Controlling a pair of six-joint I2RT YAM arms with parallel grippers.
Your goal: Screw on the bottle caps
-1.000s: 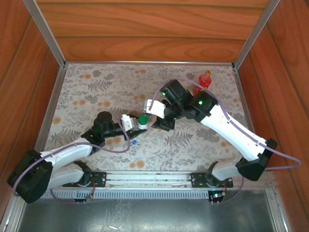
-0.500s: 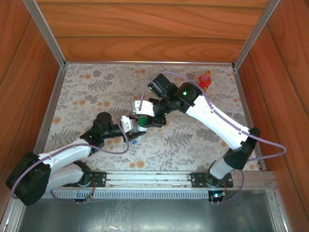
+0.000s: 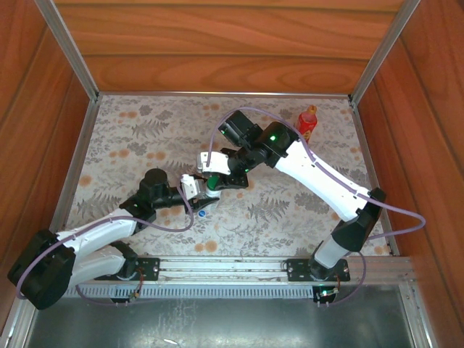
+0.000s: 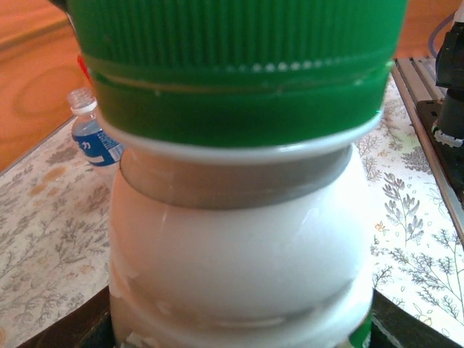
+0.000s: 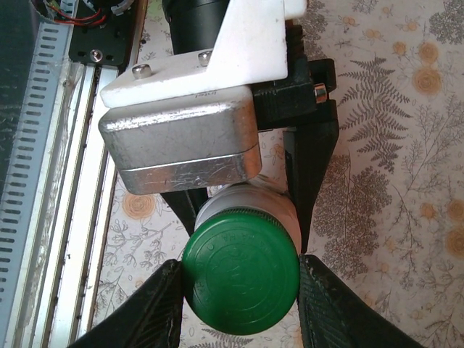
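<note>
1. At desk (image 3: 130, 138) centre, left gripper (image 3: 203, 185) grasps white bottle (image 4: 239, 268).
2. Above it, right gripper (image 5: 238, 290) has swung in and closed on green cap (image 5: 239, 272); twisting can now begin.

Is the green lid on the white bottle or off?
On: the green cap sits over the neck of the white bottle. How tight, cannot tell.

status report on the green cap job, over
Left gripper shut on white bottle. Right gripper pinching green cap atop it. Blue cap loose nearby, not blocking.
</note>
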